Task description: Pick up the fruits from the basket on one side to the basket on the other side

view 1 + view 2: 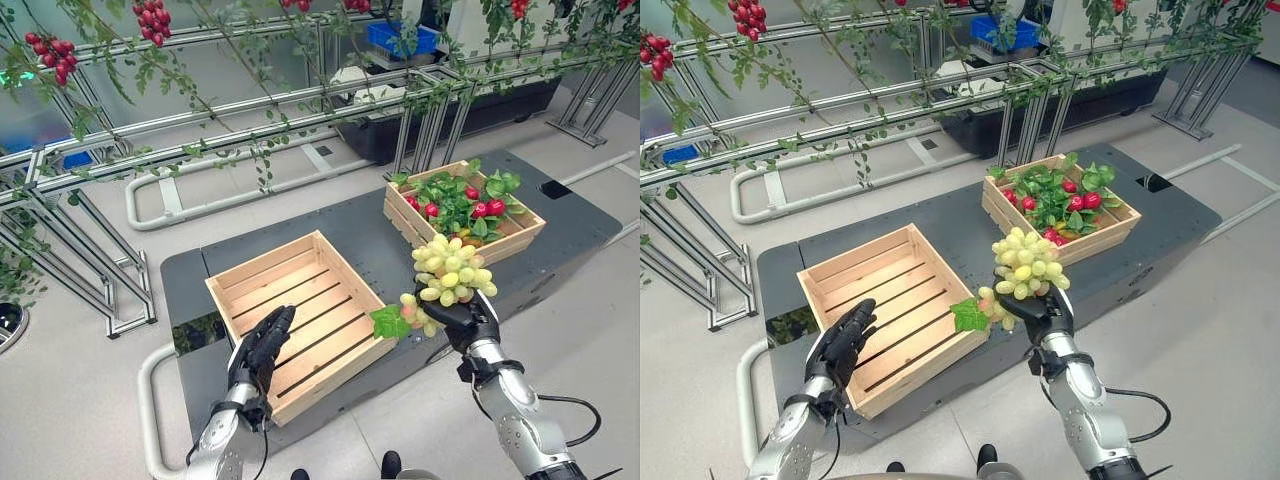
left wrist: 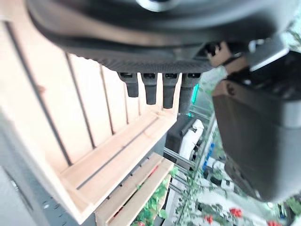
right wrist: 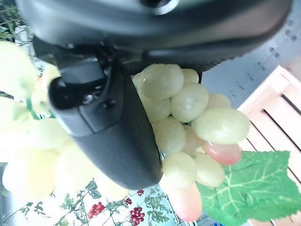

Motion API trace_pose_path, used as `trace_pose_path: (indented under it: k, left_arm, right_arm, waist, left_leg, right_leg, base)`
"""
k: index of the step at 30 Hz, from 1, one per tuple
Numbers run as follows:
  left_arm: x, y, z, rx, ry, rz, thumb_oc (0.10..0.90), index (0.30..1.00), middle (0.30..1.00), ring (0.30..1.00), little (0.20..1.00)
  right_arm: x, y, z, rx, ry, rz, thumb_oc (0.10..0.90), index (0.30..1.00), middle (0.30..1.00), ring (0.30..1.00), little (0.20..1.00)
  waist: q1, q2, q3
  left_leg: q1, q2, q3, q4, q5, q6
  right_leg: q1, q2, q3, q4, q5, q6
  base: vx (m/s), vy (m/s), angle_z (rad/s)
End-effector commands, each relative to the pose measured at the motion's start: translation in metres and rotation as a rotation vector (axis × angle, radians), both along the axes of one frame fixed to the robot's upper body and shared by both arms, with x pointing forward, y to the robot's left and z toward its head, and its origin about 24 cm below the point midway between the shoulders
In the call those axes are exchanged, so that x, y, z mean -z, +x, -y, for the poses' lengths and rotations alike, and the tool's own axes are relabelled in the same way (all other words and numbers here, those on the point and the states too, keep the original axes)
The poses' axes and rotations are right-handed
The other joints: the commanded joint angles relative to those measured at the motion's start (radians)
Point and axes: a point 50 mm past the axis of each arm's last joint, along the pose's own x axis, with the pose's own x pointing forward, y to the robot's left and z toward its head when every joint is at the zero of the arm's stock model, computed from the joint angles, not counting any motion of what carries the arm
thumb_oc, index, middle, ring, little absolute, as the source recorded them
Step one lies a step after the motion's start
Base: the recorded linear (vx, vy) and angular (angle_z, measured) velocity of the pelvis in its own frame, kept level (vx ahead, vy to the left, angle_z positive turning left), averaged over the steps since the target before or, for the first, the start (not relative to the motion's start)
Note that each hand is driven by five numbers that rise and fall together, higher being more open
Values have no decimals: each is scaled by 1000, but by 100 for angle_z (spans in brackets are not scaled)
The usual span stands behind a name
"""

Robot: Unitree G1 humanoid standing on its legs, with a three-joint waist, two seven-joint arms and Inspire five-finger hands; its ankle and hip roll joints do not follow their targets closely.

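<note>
Between the two wooden crates, the right hand is clenched around one bunch of green grapes, which stands up above its fingers with one green leaf hanging just beside them toward the empty crate. Beyond the fingers sits the second crate, filled with leafy greens and several red fruits. Over the empty crate's near corner, the left hand hangs with fingers straight, grasping nothing. No readable writing shows.
</note>
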Motion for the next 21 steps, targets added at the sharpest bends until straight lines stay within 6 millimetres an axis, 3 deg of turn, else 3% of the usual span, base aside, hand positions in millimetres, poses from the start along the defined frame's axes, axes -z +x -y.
trace_pose_path:
  k: [1, 2, 3, 4, 6, 11, 14, 16, 17, 18, 21]
  left_arm:
    - [-72, 37, -20, -132, 25, 414, 800, 900, 900, 900, 900]
    - [-74, 37, -21, -135, 27, 423, 800, 900, 900, 900, 900]
    - [-85, 46, -23, -129, 44, 473, 800, 900, 900, 900, 900]
    - [-88, 50, -22, -115, 53, 485, 800, 900, 900, 900, 900]
    - [-100, 65, -17, -101, 71, 520, 800, 900, 900, 900, 900]
    - [-118, 77, -14, -78, 101, 602, 800, 900, 900, 900, 900]
    - [-115, 78, -17, -81, 120, 587, 800, 900, 900, 900, 900]
    - [-116, 76, -19, -73, 126, 588, 800, 900, 900, 900, 900]
    - [-116, 72, -21, -78, 132, 588, 800, 900, 900, 900, 900]
    - [-116, 69, -24, -91, 138, 586, 800, 900, 900, 900, 900]
    - [-118, 68, -28, -79, 149, 585, 800, 900, 900, 900, 900]
  right_arm:
    - [-109, 37, -7, -79, 33, 525, 400, 300, 300, 300, 300]
    - [-110, 38, -8, -82, 33, 531, 400, 300, 300, 300, 300]
    - [-114, 44, -20, -67, 35, 558, 400, 300, 300, 300, 300]
    - [-113, 46, -22, -54, 50, 550, 400, 300, 300, 300, 300]
    - [-111, 47, -26, -35, 104, 536, 400, 300, 300, 300, 300]
    - [-111, 45, -24, -30, 96, 569, 400, 300, 300, 300, 300]
    - [-109, 40, -22, -33, 103, 561, 400, 300, 300, 300, 300]
    - [-108, 37, -22, -41, 110, 565, 400, 300, 300, 300, 300]
    - [-107, 36, -23, -58, 116, 574, 400, 300, 300, 300, 300]
    - [-107, 36, -26, -79, 121, 578, 400, 300, 300, 300, 300]
    - [-108, 36, -31, -88, 109, 588, 400, 300, 300, 300, 300]
  waist:
    - [67, -28, 20]
    - [70, -28, 22]
    - [65, -3, 38]
    - [56, 6, 44]
    - [37, 13, 59]
    - [0, 25, 65]
    - [-23, 35, 57]
    - [-18, 40, 56]
    - [-4, 47, 63]
    - [6, 52, 65]
    - [20, 79, 58]
  left_leg:
    - [-122, -143, -218, 354, -262, 49]
    - [-128, -151, -225, 354, -268, 53]
    - [-85, -138, -201, 220, -249, 79]
    - [-76, -138, -200, 198, -237, 86]
    - [-85, -161, -231, 172, -208, 87]
    - [-61, -186, -261, 50, -172, 98]
    - [-29, -185, -222, 2, -163, 104]
    - [-16, -180, -192, -15, -155, 100]
    - [1, -173, -151, -30, -151, 99]
    - [7, -167, -120, -37, -146, 101]
    - [7, -150, -89, -38, -137, 118]
  right_leg:
    - [74, 3, 66, 33, -112, -24]
    - [68, 2, 71, 41, -112, -23]
    - [14, 13, 77, 103, -121, -19]
    - [-11, 15, 88, 118, -113, -13]
    - [-66, 18, 142, 107, -52, 18]
    - [-162, 27, 184, 29, 53, 58]
    - [-181, 22, 158, 10, 65, 74]
    - [-182, 15, 101, 18, 65, 75]
    - [-188, -5, 7, 85, 66, 77]
    - [-196, -20, -44, 158, 60, 76]
    - [-201, -53, -90, 495, -49, 36]
  base:
    - [-244, 105, -102]
    - [-343, 199, -162]
    - [-324, 213, -150]
    - [-432, 272, -164]
    - [-329, 151, -130]
    - [-317, 153, -41]
    - [-174, 154, -27]
    - [-175, 101, -15]
    - [-204, 78, -43]
    - [-209, 91, -65]
    - [-166, 71, -92]
